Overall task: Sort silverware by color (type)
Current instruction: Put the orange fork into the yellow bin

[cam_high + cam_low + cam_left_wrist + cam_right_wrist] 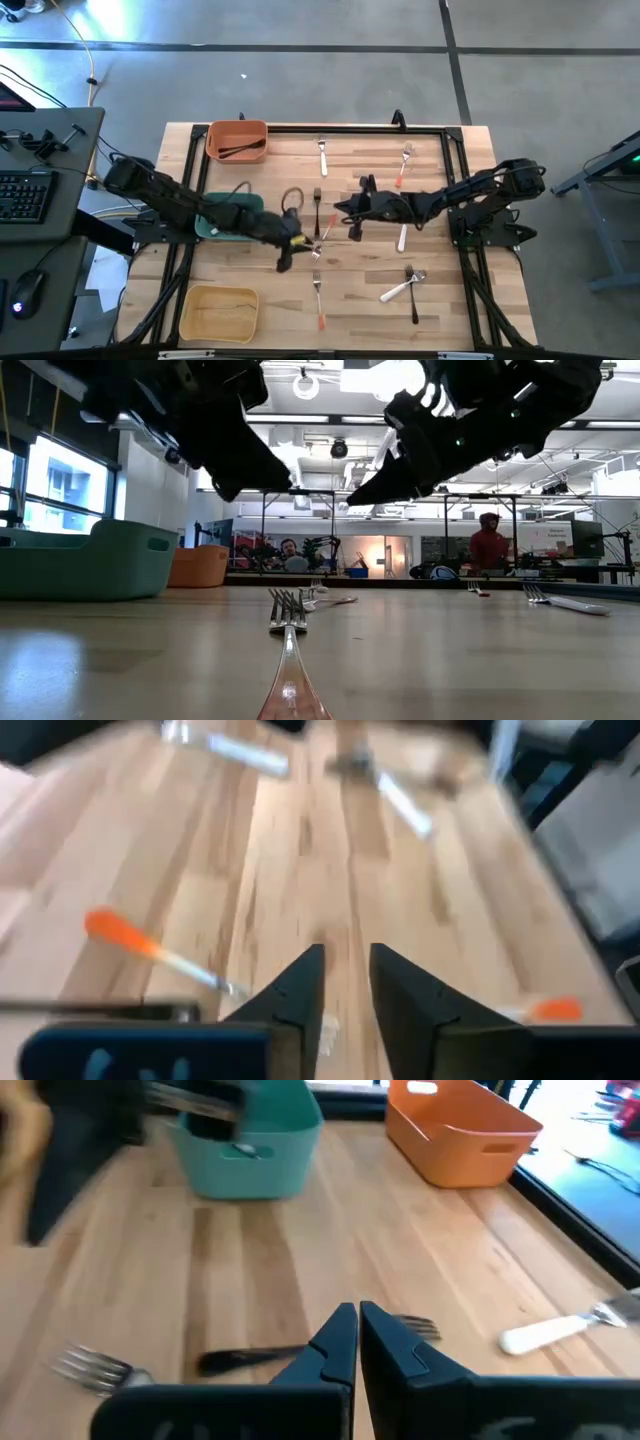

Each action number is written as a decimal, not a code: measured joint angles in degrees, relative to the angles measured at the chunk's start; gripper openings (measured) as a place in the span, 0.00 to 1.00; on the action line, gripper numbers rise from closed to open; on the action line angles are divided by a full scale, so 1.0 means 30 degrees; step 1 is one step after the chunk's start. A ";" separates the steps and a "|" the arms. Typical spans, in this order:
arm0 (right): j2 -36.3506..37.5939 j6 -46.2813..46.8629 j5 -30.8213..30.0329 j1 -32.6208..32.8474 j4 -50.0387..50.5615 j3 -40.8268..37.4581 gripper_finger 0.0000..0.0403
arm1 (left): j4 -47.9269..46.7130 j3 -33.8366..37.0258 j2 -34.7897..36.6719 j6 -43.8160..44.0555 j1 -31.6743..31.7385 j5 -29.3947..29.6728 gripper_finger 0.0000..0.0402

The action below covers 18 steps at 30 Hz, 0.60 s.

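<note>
Forks and spoons lie scattered flat on the wooden table [440,310]. My left gripper [290,250] hangs open above the table's middle, just right of the teal bin [215,228]. In its wrist view an orange-handled piece [130,940] lies beside its fingers [300,995], with nothing between them. My right gripper [345,213] is shut and hovers over a black fork [250,1358], whose tines [415,1325] show past the fingers. The low view shows both grippers [235,485] [365,495] well clear of the tabletop.
An orange bin [237,140] at the far left holds black pieces. A yellow bin [218,312] stands at the near left. Loose pieces: a white-handled fork [322,155], an orange-handled fork [318,300], a white and a black piece [405,288] at the near right. People stand beyond the table.
</note>
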<state>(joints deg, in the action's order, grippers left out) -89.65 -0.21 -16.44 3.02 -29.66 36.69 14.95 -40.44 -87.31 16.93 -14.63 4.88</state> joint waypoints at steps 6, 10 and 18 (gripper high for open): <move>0.0000 0.0052 -0.0802 -0.0049 0.0653 0.0000 0.00 | -0.4163 -0.2850 -0.1759 0.1976 -0.1442 0.1457 0.29; 0.0000 0.0118 -0.0849 0.0006 0.1125 0.0000 0.00 | -0.5016 -0.4218 -0.3717 0.2936 -0.1553 0.1494 0.33; 0.0005 0.0612 -0.0864 0.0110 0.1336 0.0000 0.00 | -0.5697 -0.6364 -0.6751 0.3885 -0.0800 0.3568 0.35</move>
<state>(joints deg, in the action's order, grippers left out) -89.63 1.63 -19.03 3.35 -25.65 36.69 -2.14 -59.53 -107.56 28.58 -17.03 15.59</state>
